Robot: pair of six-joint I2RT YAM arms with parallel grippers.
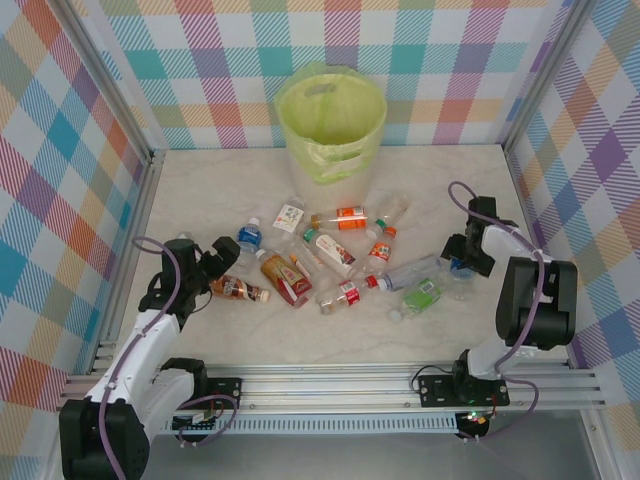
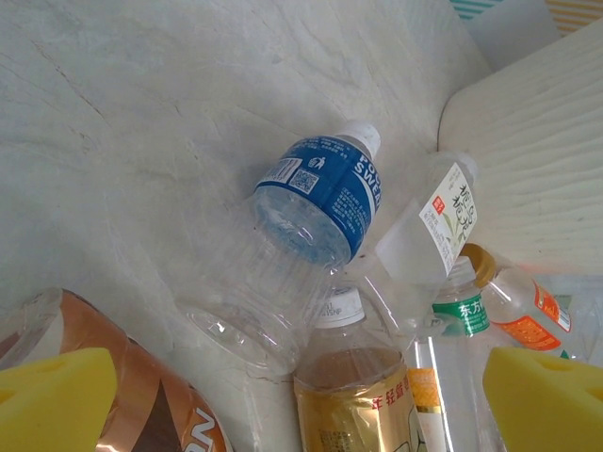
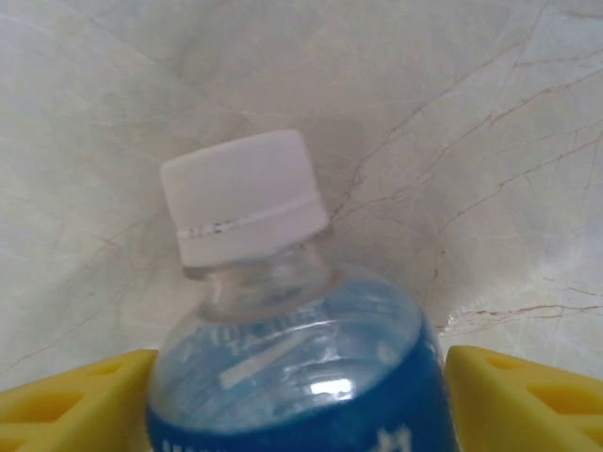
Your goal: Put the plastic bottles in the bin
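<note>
Several plastic bottles (image 1: pixel 330 262) lie scattered mid-table in front of the bin (image 1: pixel 330 120), a cream bucket with a yellow-green liner at the back. My right gripper (image 1: pixel 462 258) is at the right end of the pile. In the right wrist view its yellow pads (image 3: pixel 509 395) stand on both sides of a blue-labelled, white-capped bottle (image 3: pixel 292 377), and the right gripper (image 3: pixel 297 405) is closing on it. My left gripper (image 1: pixel 215 268) stands open at the pile's left end, above a brown-labelled bottle (image 1: pixel 238 289). Between its spread pads (image 2: pixel 57 395), the left gripper (image 2: pixel 301 405) frames a gold-labelled bottle (image 2: pixel 353 395) and a blue-labelled one (image 2: pixel 320 198).
Checked walls enclose the marble-patterned table (image 1: pixel 200 190) on three sides. A metal rail (image 1: pixel 340 385) runs along the near edge. A white cap (image 1: pixel 394 316) sits on a green-labelled bottle (image 1: pixel 422 295). The bin stands against the back wall.
</note>
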